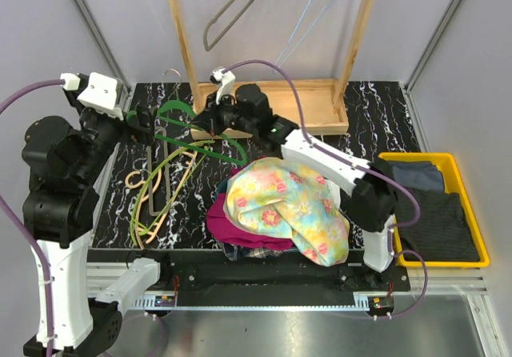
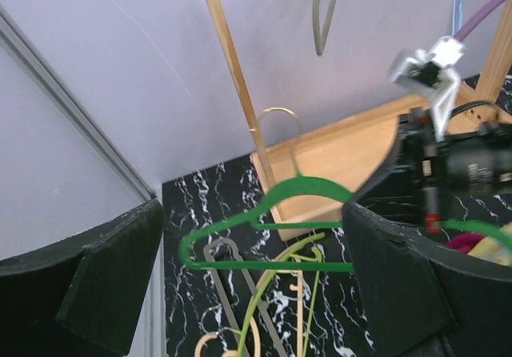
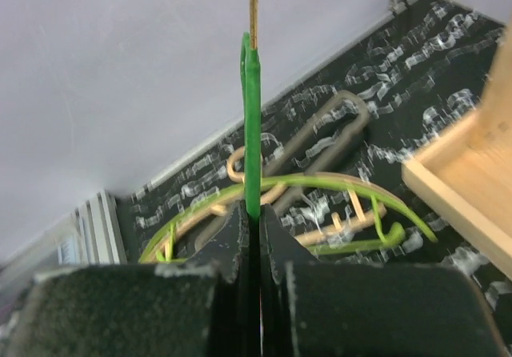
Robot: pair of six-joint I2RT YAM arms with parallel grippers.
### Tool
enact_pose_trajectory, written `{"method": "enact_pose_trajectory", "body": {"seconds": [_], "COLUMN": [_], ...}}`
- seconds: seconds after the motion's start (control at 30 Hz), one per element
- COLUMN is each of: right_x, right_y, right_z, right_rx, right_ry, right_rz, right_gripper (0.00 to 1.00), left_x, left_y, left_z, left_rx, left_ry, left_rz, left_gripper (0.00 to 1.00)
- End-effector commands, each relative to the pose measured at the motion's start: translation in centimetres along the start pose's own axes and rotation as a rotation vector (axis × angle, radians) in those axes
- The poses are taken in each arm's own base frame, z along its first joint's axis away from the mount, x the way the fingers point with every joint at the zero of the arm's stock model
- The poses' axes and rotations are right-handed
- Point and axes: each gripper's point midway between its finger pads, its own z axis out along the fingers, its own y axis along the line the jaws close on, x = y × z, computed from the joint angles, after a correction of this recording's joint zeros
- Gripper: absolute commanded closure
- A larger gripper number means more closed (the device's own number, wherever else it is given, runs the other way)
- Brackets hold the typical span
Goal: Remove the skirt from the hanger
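Observation:
A bare green hanger (image 1: 182,114) with a metal hook is held above the table at the back left; no cloth hangs on it. My right gripper (image 1: 210,122) is shut on its bar, and the right wrist view shows the jaws (image 3: 258,221) pinched on the green bar (image 3: 254,125). My left gripper (image 1: 147,122) is open just left of the hanger; in the left wrist view the hanger (image 2: 264,227) floats between and beyond the spread fingers (image 2: 408,285). A floral yellow garment (image 1: 288,205) lies on a clothes pile at the table's front.
Grey, tan and light-green hangers (image 1: 160,182) lie on the black marbled table. A magenta garment (image 1: 232,225) lies under the floral one. A wooden rack (image 1: 320,105) stands at the back with wire hangers hanging. A yellow bin (image 1: 472,213) of dark clothes sits right.

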Motion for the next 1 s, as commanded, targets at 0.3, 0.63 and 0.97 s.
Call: {"method": "enact_pose_trajectory", "body": {"seconds": [0.3, 0.63, 0.97], "right_x": [-0.7, 2.0, -9.1], "right_y": [-0.8, -1.4, -1.2], "right_z": [9.0, 6.8, -13.8], "right_rx": [0.022, 0.090, 0.451], "right_ry": [-0.448, -0.249, -0.145], "right_rz": [0.425, 0.283, -0.055], "right_gripper": [0.99, 0.00, 0.00], "left_x": [1.0, 1.1, 1.3], "left_y": [-1.3, -2.0, -2.2], "left_z": [1.4, 2.9, 4.6], "left_rx": [0.069, 0.106, 0.109], "left_ry": [0.050, 0.042, 0.039], "left_rz": [-0.059, -0.105, -0.158], "left_gripper": [0.01, 0.01, 0.01]}}
